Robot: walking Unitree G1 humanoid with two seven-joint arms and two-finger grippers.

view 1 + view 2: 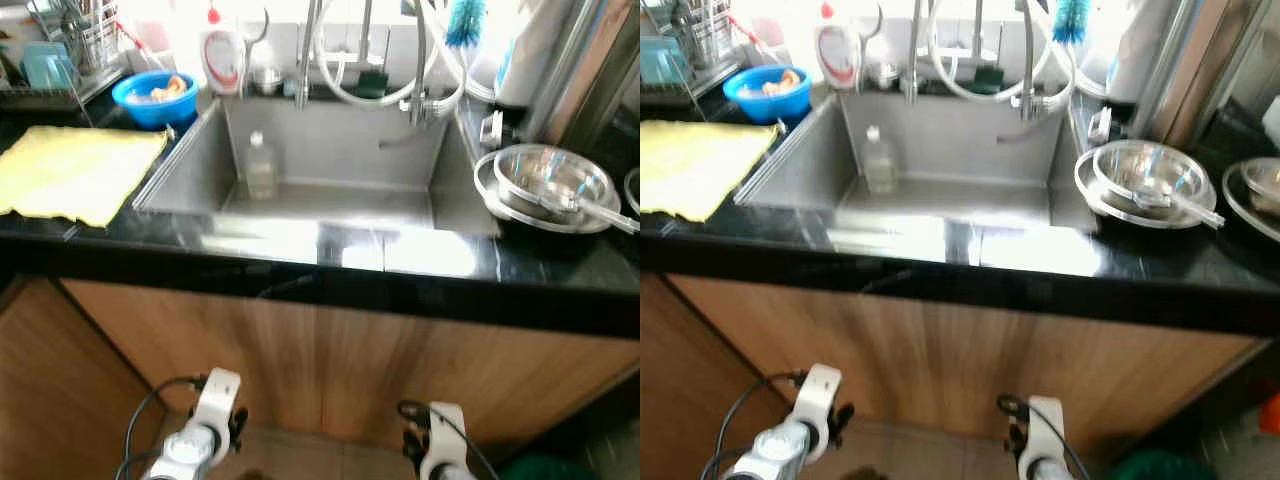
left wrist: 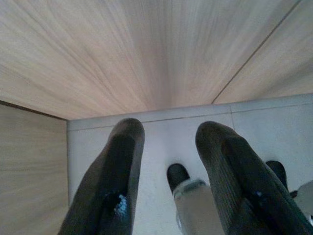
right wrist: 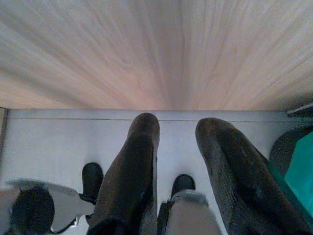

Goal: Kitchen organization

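A steel sink [image 1: 330,150] is set in the black counter [image 1: 560,270] in front of me. A clear plastic bottle [image 1: 260,168] stands upright inside it, near the back left. A yellow cloth [image 1: 75,170] lies flat on the counter to the left, with a blue bowl [image 1: 155,98] of food scraps behind it. On the right, steel bowls [image 1: 550,185] sit stacked with a utensil across them. Both arms hang low before the wooden cabinet. My left gripper [image 2: 170,129] and right gripper [image 3: 178,122] are open, hold nothing, and point down at the floor.
A dish soap bottle [image 1: 222,55], faucet with looped hose [image 1: 400,80] and teal brush [image 1: 465,20] line the sink's back. A dish rack [image 1: 60,50] stands at far left. The wooden cabinet front [image 1: 330,360] is close ahead, with something green [image 1: 550,468] on the floor at lower right.
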